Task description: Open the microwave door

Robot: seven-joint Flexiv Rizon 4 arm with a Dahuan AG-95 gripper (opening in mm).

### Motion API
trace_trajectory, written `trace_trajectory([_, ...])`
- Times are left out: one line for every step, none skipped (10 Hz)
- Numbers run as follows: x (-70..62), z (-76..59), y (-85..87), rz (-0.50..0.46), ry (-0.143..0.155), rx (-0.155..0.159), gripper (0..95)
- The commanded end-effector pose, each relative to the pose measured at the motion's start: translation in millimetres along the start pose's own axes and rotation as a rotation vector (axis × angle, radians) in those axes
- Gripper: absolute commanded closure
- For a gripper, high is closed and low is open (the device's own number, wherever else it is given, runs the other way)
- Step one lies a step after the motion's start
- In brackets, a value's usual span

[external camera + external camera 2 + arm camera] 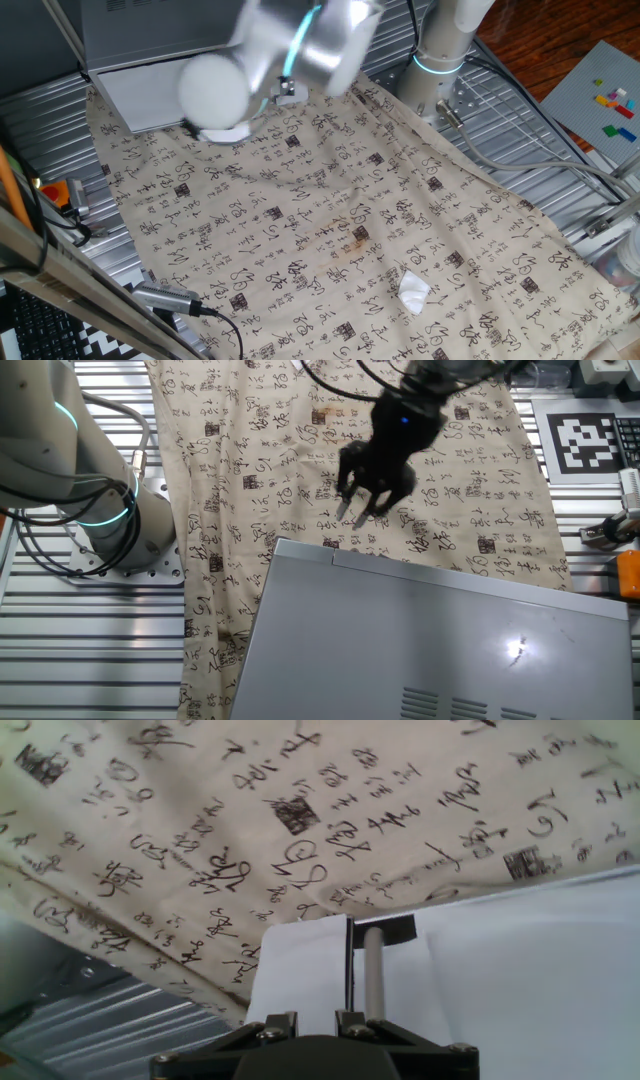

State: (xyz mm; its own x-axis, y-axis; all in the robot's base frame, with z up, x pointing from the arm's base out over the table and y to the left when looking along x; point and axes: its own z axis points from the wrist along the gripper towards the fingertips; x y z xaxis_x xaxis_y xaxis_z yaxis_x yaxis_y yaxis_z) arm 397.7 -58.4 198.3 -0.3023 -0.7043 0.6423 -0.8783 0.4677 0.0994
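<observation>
The microwave (pixel 430 640) stood at the far edge of the desk (pixel 520 130), its white door (pixel 155 95) upright and shut. The hand (pixel 358 510) hovered just beside the door's free edge, fingers (pixel 345 510) spread slightly and holding nothing. A crumpled white scrap (pixel 414 292) lay on the cloth, well apart.

Ribbed metal tabletop (pixel 560 150) under printed cloth (pixel 330 230)

big beige cloth printed with black characters (pixel 330 210) spread over the ribbed metal tabletop (pixel 545 135), small crumpled white paper (pixel 414 291) lying on the cloth (near its edge), grey plate with little coloured bricks (pixel 605 95), black-and-white square marker (pixel 592 432)
</observation>
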Motion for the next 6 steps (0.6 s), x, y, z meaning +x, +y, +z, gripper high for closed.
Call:
trace_trajectory([-3.9,5.2,13.5,-0.228,0.001,0.156,76.0])
trace_trajectory([-3.8,6.2,14.2,-0.255,0.012,0.195,76.0])
trace_trajectory([-3.8,6.0,14.0,-0.274,0.02,0.226,76.0])
trace_trajectory([-3.0,6.5,13.8,-0.301,0.034,0.275,76.0])
trace_trajectory([0.0,8.5,13.4,-0.319,0.04,0.318,76.0])
trace_trajectory([5.1,11.9,12.6,-0.316,0.036,0.324,76.0])
